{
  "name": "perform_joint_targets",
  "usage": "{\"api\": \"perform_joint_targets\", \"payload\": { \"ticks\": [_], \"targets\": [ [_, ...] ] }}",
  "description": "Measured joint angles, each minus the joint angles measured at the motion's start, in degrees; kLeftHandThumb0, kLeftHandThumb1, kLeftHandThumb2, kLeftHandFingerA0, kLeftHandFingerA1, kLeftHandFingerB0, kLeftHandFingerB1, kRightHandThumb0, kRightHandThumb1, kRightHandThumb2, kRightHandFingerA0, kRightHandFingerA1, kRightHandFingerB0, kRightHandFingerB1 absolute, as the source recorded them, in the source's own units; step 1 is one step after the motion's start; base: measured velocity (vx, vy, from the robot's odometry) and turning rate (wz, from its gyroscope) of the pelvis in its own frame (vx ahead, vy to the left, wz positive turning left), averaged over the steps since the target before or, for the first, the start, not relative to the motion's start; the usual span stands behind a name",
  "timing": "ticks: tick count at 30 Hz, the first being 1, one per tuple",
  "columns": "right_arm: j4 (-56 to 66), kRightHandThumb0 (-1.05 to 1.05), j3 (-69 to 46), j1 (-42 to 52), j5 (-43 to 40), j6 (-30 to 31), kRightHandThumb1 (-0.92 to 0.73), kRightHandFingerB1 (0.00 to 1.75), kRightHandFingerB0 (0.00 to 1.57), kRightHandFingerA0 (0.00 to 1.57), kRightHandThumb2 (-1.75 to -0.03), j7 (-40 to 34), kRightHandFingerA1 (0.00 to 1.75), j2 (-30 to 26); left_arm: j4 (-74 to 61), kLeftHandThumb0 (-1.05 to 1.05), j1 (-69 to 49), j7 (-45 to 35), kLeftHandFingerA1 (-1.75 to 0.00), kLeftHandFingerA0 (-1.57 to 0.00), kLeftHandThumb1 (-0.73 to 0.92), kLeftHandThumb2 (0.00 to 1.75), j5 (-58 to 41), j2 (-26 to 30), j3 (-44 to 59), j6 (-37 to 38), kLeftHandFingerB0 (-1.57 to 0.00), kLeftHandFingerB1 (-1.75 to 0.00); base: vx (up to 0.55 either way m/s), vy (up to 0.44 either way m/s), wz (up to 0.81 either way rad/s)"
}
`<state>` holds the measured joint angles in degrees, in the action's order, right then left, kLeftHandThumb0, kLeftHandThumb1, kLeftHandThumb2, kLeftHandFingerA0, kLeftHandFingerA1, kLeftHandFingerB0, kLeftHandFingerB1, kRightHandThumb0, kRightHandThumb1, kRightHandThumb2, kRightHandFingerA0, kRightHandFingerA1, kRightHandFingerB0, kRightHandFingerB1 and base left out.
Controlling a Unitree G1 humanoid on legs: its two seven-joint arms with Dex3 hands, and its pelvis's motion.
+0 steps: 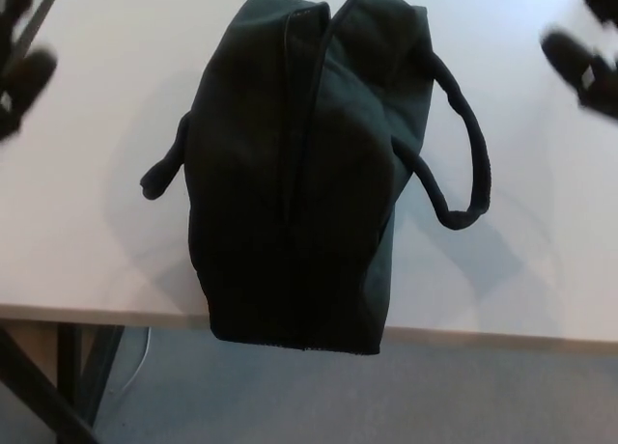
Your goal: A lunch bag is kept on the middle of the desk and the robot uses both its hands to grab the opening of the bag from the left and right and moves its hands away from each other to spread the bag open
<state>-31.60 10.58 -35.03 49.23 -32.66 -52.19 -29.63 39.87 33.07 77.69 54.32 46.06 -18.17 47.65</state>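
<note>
Grey floor [290, 396] nearest, below table edge. Lunch bag [299, 174] mid-table [87, 222], near end overhanging front edge; risk of slipping if tugged forward. Opening seam runs near-to-far along top, pressed together, not yet spread. Handles [463, 164] flop out left and right, reachable from sides. Bare table both flanks: room for sideways pull. Farther: left hand [21, 77] and right hand [584, 63] at frame edges, well apart from bag, blurred; finger state cannot tell.

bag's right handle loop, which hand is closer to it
Right. The right hand is up and to the right of the handle loop; the left hand is across the bag.
</note>
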Motion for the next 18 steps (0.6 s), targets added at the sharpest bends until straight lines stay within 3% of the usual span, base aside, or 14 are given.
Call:
{"api": "perform_joint_targets", "payload": {
  "ticks": [6,12,16,18],
  "targets": [
    [7.91,-0.38,-2.9,18.99,0.99,-1.15,-0.66,0.32,0.27,0.34,-0.61,-3.11,0.36,-0.04,-4.11,-0.21,-18.18,1.14,-0.38,-0.29,0.75,0.62,-0.38,-1.3,3.72,1.47,-0.13,-0.26,0.0,0.0,0.0],
    [9.96,-0.39,-0.47,34.83,3.53,-1.7,-0.74,0.29,0.18,0.32,-0.63,-8.11,0.34,0.01,-4.96,-0.22,-34.34,1.99,-0.38,-0.31,0.75,0.62,-1.76,-5.55,5.04,4.5,-0.12,-0.26,0.0,0.0,0.0],
    [6.04,-0.44,3.5,38.38,5.3,-1.73,-0.73,0.28,0.16,0.26,-0.63,-11.69,0.32,0.84,-3.84,-0.24,-40.47,1.94,-0.38,-0.31,0.76,0.63,-3.18,-8.3,5.43,6.86,-0.14,-0.27,0.0,0.0,0.0],
    [2.93,-0.46,5.63,38.73,6.08,-1.74,-0.74,0.29,0.2,0.32,-0.62,-13.54,0.34,1.76,-2.9,-0.21,-42.31,1.8,-0.37,-0.31,0.76,0.63,-4.14,-9.33,5.66,8.05,-0.14,-0.26,0.0,0.0,0.0]
  ]
}}
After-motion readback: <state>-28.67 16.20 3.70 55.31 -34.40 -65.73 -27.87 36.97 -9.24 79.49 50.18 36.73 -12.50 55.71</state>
